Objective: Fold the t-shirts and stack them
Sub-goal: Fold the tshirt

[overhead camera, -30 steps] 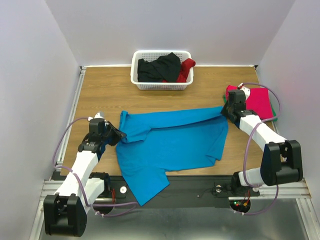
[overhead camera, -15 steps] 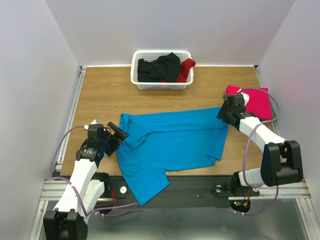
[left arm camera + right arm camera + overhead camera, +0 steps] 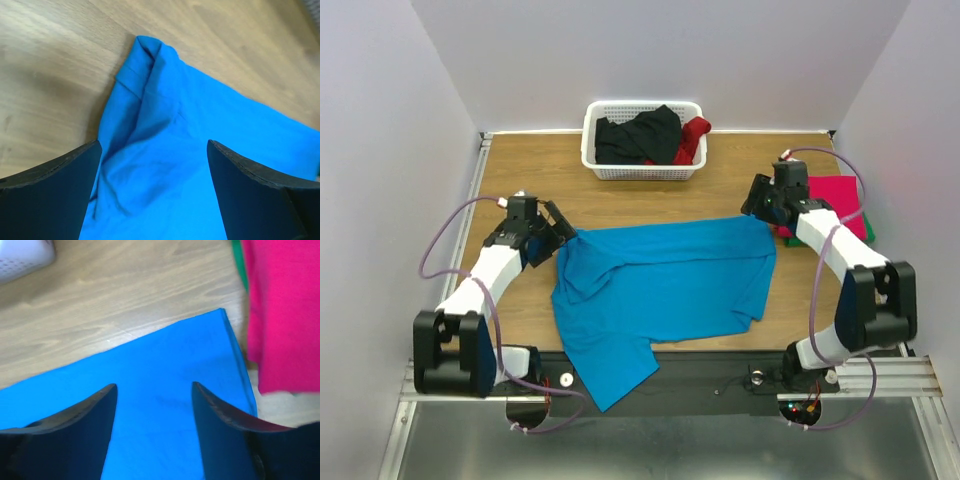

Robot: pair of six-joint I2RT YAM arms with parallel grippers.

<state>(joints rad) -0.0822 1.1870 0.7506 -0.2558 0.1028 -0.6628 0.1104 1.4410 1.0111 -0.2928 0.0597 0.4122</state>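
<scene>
The turquoise-blue t-shirt [image 3: 660, 285] lies spread across the middle of the table, its lower left part hanging over the near edge. My left gripper [image 3: 560, 222] hovers open at the shirt's upper left corner [image 3: 150, 55], with only cloth beneath its fingers [image 3: 50, 195]. My right gripper [image 3: 756, 205] stands open above the upper right corner [image 3: 220, 325], holding nothing. A folded magenta-red t-shirt [image 3: 840, 195] rests on a green one [image 3: 241, 265] at the right. The black t-shirt [image 3: 635, 135] and dark red t-shirt [image 3: 693, 135] sit in the basket.
The white lattice basket [image 3: 640, 170] stands at the back centre; its corner [image 3: 20, 255] shows in the right wrist view. Bare wood lies left of the blue shirt and between it and the basket. White walls close in three sides.
Both grippers opened and let go of the blue shirt's upper edge, then drew back toward the far side. The shirt's top edge now lies flat on the table.
</scene>
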